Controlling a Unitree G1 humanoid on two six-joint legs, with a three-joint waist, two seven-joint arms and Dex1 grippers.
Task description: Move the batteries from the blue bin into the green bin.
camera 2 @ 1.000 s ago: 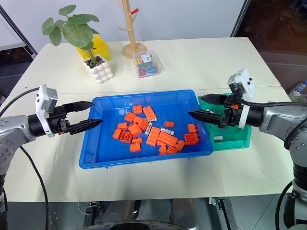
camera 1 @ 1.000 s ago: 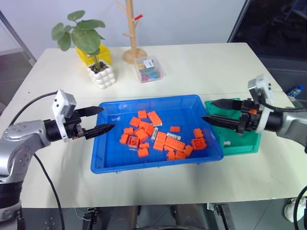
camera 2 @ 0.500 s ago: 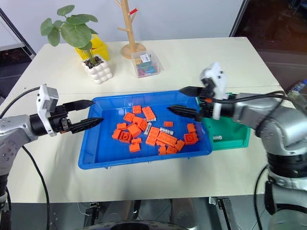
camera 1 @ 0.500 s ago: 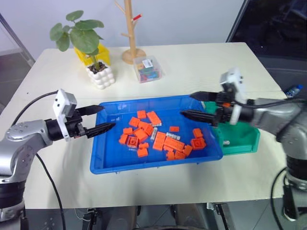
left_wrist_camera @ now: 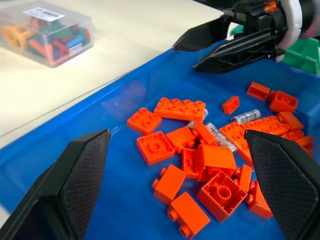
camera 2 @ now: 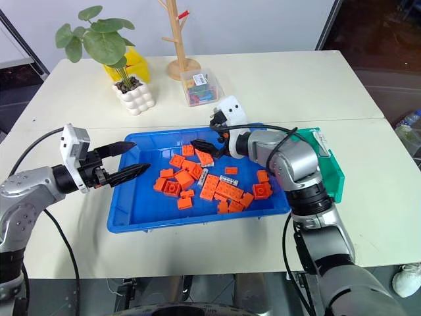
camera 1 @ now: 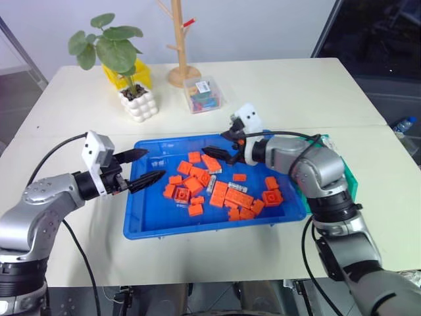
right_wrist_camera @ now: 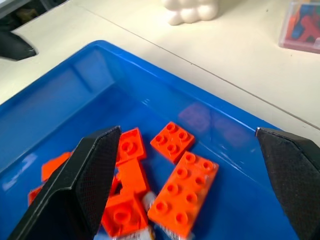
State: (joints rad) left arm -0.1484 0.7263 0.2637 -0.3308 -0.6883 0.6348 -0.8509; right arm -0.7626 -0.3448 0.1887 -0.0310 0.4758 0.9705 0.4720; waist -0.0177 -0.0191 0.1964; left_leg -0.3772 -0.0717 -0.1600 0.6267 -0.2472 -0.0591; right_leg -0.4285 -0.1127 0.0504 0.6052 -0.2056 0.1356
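The blue bin (camera 1: 148, 222) lies mid-table, holding several orange bricks (camera 1: 197, 179). Three silver batteries (left_wrist_camera: 246, 116) lie among them near the middle, one (camera 1: 212, 186) beside a long brick. My right gripper (camera 1: 214, 143) hovers open over the bin's far middle, above a long brick (right_wrist_camera: 186, 192), with nothing between its fingers. My left gripper (camera 1: 154, 164) stands open over the bin's left end, also holding nothing. The green bin (camera 2: 332, 172) sits to the right of the blue one, mostly hidden behind my right arm.
At the back of the table stand a potted plant in a white pot (camera 1: 138, 102), a yellow box behind it, a wooden stand (camera 1: 179, 69) and a clear box of coloured bits (camera 1: 204, 94). Bare tabletop runs along the front edge.
My right gripper has swung left from above the green bin to above the far middle of the blue bin, staying open. The left gripper has stayed where it was.
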